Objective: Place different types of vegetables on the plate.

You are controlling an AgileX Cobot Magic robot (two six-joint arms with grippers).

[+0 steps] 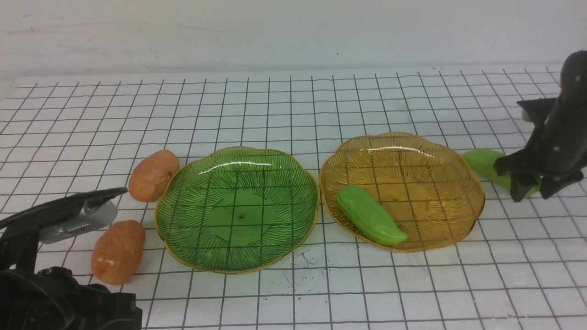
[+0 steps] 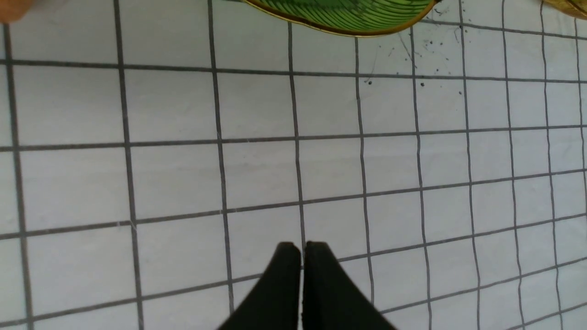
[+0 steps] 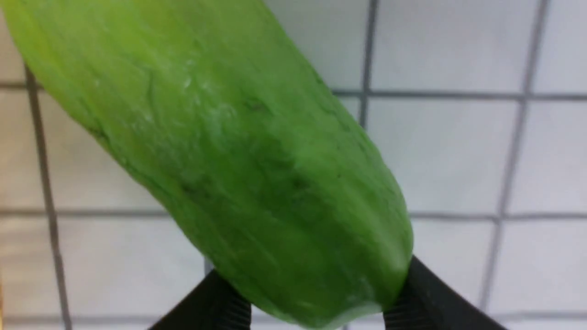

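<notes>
My right gripper (image 1: 532,195) pinching cucumber (image 3: 257,174) end, 3 o'clock of amber plate (image 1: 458,156). My left gripper (image 2: 301,247) pressed together. Other cucumber (image 1: 370,214) inside amber plate. Far potato (image 1: 153,175), near potato (image 1: 118,252) 9 o'clock of green plate (image 1: 183,183).

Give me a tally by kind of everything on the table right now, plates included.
Potatoes: 2, both left of the green plate.
Cucumbers: 2, one in the amber plate, one just right of that plate.
Plates: 2, green plate and amber plate.
Total: 6
</notes>
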